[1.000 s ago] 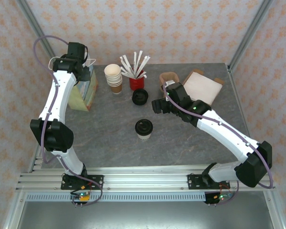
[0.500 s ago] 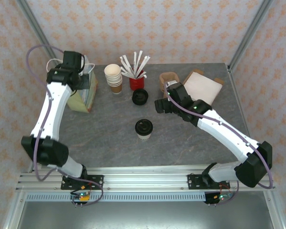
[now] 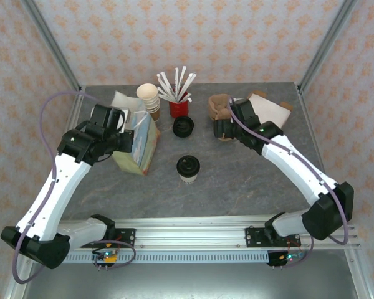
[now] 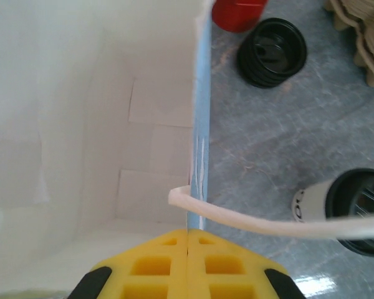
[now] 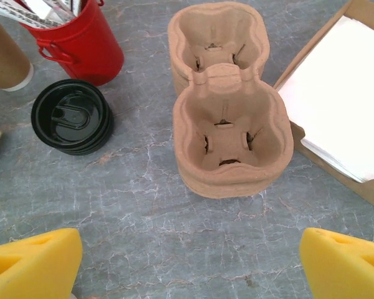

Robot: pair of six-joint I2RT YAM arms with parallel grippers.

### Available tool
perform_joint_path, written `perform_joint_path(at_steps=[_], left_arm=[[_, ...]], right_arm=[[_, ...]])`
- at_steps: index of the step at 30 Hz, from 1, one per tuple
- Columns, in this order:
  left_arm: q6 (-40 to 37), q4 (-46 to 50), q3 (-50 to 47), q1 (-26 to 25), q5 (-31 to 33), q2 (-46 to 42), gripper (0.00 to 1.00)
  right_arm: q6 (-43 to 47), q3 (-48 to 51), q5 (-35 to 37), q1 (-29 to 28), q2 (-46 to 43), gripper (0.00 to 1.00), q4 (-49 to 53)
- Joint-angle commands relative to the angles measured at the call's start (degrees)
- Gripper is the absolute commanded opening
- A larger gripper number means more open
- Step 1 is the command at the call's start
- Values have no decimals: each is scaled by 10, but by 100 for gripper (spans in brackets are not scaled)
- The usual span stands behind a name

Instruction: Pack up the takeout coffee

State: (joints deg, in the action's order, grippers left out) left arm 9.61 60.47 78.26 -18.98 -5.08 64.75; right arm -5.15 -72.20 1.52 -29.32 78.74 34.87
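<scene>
The takeout coffee (image 3: 188,168), a small cream cup with a black lid, stands upright mid-table; it is also at the right edge of the left wrist view (image 4: 355,208). Just left of it stands the paper bag (image 3: 142,149), tilted, mouth open. My left gripper (image 3: 131,138) is shut on the bag's top edge. In the left wrist view the yellow fingertips (image 4: 187,233) pinch the blue-edged wall (image 4: 201,124), with the white handle (image 4: 268,223) looping off to the right. My right gripper (image 3: 220,128) hangs open over bare table in front of the cup carrier (image 5: 230,124), nothing between its fingers (image 5: 34,265).
Loose black lids (image 3: 183,126) lie behind the coffee. A red bucket of stirrers (image 3: 179,107) and a stack of lidless cups (image 3: 148,99) stand at the back. A box of white napkins (image 3: 268,113) sits back right, beside the carrier.
The left gripper has closed on the bag and dragged it from the back-left corner toward the middle, near the coffee. The right gripper has drifted back and right toward the carrier.
</scene>
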Motion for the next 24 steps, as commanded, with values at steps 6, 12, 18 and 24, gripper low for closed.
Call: perform_joint_path(at_steps=[6, 12, 18, 24], left_arm=[[26, 24, 18, -27, 59, -12, 0], [-3, 36, 34, -27, 142, -22, 0], [-23, 28, 45, -27, 164, -9, 0], [-43, 32, 68, -27, 194, 6, 0]], right_arm=[[-5, -14, -133, 2, 31, 85, 34], [-94, 64, -337, -1, 21, 84, 10], [-189, 137, -426, -31, -7, 88, -82], [-212, 168, -437, -44, 20, 89, -137]])
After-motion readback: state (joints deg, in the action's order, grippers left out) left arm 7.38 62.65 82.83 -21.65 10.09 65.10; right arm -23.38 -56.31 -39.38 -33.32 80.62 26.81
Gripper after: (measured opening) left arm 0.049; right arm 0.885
